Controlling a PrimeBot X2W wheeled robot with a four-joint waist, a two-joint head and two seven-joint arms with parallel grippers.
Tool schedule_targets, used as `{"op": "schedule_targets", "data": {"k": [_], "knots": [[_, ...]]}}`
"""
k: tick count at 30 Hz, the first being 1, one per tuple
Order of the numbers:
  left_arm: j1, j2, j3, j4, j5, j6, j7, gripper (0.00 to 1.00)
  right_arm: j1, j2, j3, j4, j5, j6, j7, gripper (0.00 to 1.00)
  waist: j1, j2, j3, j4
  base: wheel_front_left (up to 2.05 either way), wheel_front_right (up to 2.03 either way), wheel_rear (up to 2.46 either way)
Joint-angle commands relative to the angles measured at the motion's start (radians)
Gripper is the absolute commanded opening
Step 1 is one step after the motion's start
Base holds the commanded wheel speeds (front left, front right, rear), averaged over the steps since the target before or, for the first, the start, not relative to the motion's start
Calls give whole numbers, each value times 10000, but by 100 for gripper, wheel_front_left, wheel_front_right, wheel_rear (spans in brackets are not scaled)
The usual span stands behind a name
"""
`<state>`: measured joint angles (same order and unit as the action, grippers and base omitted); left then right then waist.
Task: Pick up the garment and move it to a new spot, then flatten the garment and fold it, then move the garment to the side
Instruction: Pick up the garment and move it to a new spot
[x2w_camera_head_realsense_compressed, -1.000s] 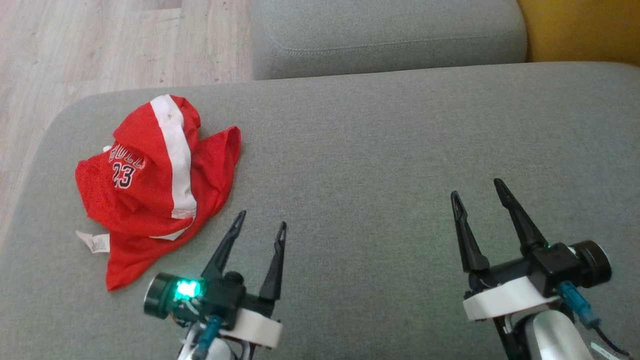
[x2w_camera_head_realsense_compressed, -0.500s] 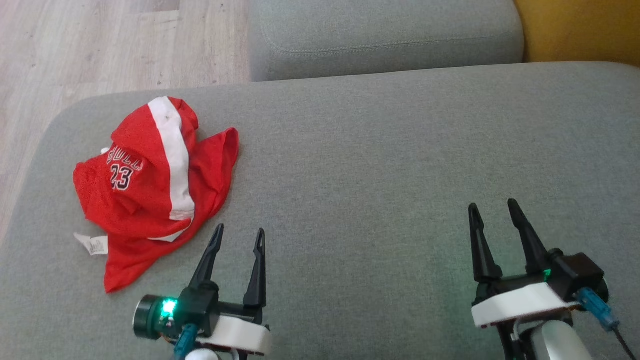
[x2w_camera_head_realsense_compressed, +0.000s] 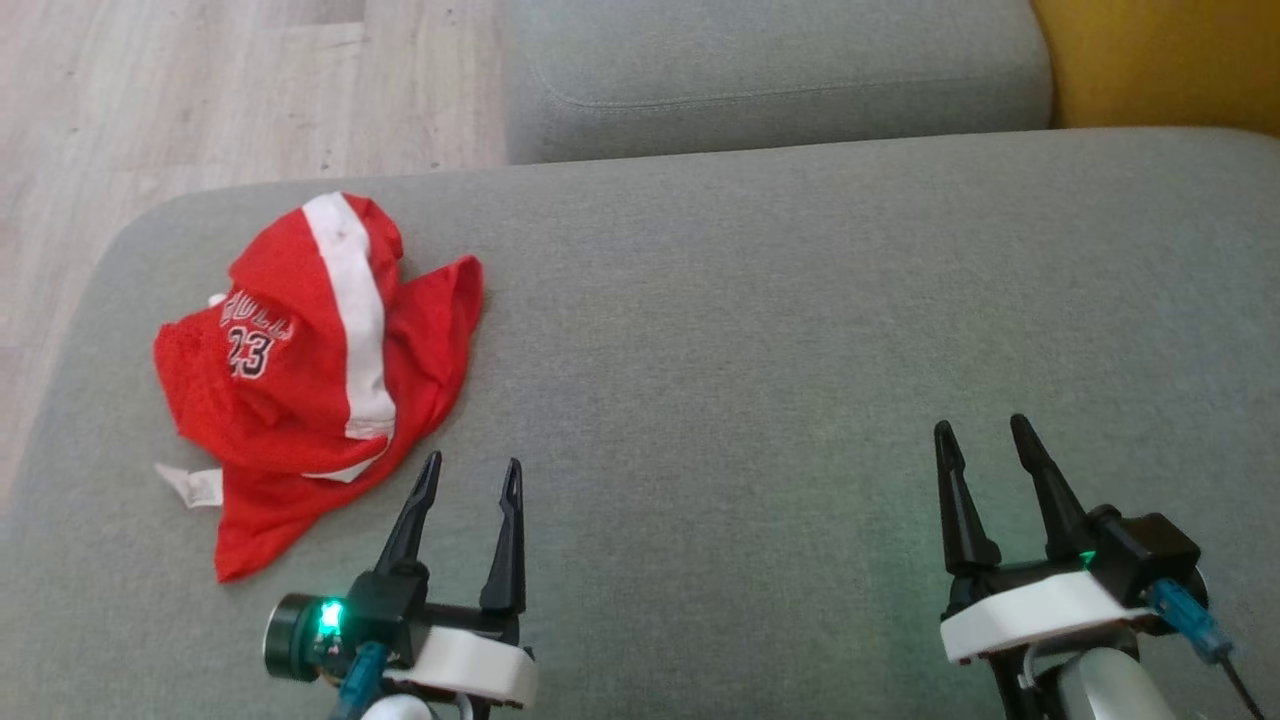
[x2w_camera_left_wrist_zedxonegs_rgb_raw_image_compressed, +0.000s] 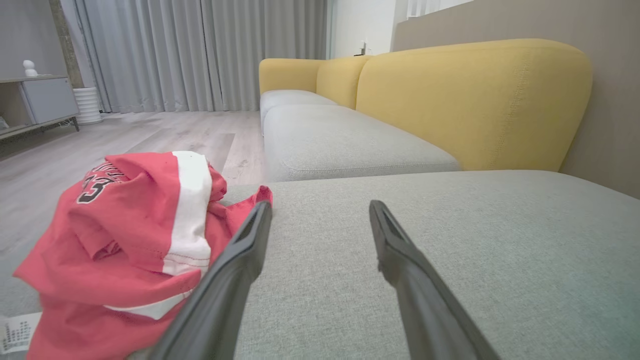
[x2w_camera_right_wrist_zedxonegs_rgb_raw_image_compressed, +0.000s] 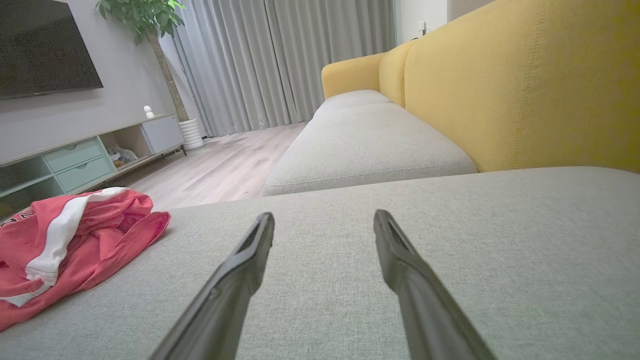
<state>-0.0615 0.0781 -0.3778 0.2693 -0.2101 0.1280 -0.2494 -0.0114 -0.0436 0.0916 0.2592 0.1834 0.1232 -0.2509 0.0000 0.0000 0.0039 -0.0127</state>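
Left gripper (x2w_camera_head_realsense_compressed: 472, 462), fingers spread wide and empty, hovers off the near right edge of the crumpled red garment (x2w_camera_head_realsense_compressed: 310, 370) at the grey cushion's (x2w_camera_head_realsense_compressed: 750, 350) left end, where a low pinch into its bunched folds, not the loose label (x2w_camera_head_realsense_compressed: 190, 485), should lift it cleanly.

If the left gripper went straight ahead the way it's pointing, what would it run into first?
Probably bare sofa cushion: the open left gripper points just past the red garment. One finger lines up with the garment's nearest edge and might brush it, though depth is unclear.
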Motion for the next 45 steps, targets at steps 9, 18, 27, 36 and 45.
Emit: {"op": "schedule_targets", "data": {"k": [9, 18, 27, 36, 45], "knots": [[-123, -98, 905, -129, 240, -125, -124, 100, -329, -66, 625, -267, 224, 75, -109, 100, 0, 0, -246, 991, 0, 0, 0], [158, -98, 1327, -42, 357, -186, -124, 100, -92, -66, 1145, -326, 373, 75, -109, 100, 0, 0, -465, 2080, 0, 0, 0], [410, -136, 1457, -64, 489, -207, -124, 100, 118, -66, 1417, -386, 481, 75, -109, 100, 0, 0, -659, 3057, 0, 0, 0], [573, -149, 1465, 59, 542, -330, -124, 100, 209, -66, 1568, -386, 654, 75, -109, 100, 0, 0, -743, 3772, 0, 0, 0], [228, 39, 1480, -35, 755, -524, -124, 100, 8, -66, 1775, -476, 588, 75, -109, 100, 0, 0, -214, 3639, 0, 0, 0]]}}
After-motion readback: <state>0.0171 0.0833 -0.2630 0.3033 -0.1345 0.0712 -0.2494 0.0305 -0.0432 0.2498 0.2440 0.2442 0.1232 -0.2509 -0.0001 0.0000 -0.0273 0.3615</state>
